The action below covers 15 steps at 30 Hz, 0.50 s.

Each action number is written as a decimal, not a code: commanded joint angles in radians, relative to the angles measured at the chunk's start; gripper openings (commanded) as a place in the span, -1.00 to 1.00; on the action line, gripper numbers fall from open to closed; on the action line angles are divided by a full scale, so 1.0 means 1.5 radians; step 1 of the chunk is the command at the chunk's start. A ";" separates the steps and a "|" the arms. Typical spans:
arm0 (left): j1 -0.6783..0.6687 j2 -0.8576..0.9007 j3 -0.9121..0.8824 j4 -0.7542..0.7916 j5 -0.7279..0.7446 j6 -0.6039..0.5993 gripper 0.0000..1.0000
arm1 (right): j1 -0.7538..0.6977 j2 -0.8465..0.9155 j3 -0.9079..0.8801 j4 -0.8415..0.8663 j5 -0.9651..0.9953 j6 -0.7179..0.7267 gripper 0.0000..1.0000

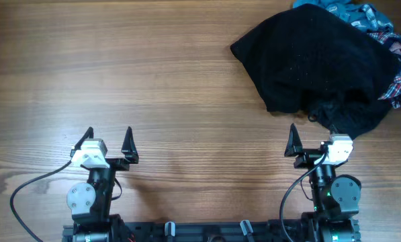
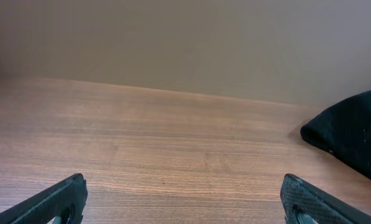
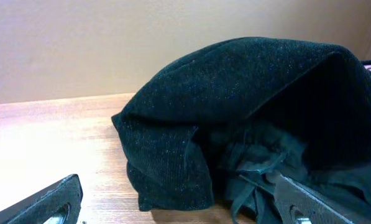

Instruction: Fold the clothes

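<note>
Evidently unsorted, the clothes (image 1: 314, 60) sit heaped at two o'clock on the table (image 1: 153, 81), so the left pincer (image 1: 108, 134) and right pincer (image 1: 313, 139) hang wide open at six, seemingly touching nothing.

left gripper (image 1: 108, 138) open, empty; right gripper (image 1: 312, 134) open, empty

surface: wooden table (image 1: 153, 74), brown grain | backdrop: plain beige wall (image 2: 185, 37) | light: even
</note>
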 commanded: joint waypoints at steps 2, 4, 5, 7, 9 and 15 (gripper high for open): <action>0.004 -0.005 -0.005 -0.002 -0.004 0.010 1.00 | -0.003 -0.010 -0.004 0.004 -0.014 -0.002 0.99; 0.004 -0.005 -0.005 -0.002 -0.004 0.010 1.00 | -0.003 -0.010 -0.004 0.004 -0.013 -0.002 0.99; 0.004 -0.005 -0.005 -0.002 -0.004 0.010 1.00 | -0.003 -0.010 -0.004 0.005 -0.013 -0.001 0.99; 0.004 -0.005 -0.005 -0.002 -0.004 0.010 0.99 | -0.003 -0.010 -0.004 0.008 -0.002 -0.004 0.99; 0.004 -0.005 -0.005 -0.002 -0.004 0.010 1.00 | -0.003 -0.010 -0.004 0.023 0.002 -0.004 0.99; 0.004 -0.005 -0.005 -0.002 -0.004 0.010 1.00 | -0.003 0.017 -0.004 0.005 -0.031 -0.002 0.99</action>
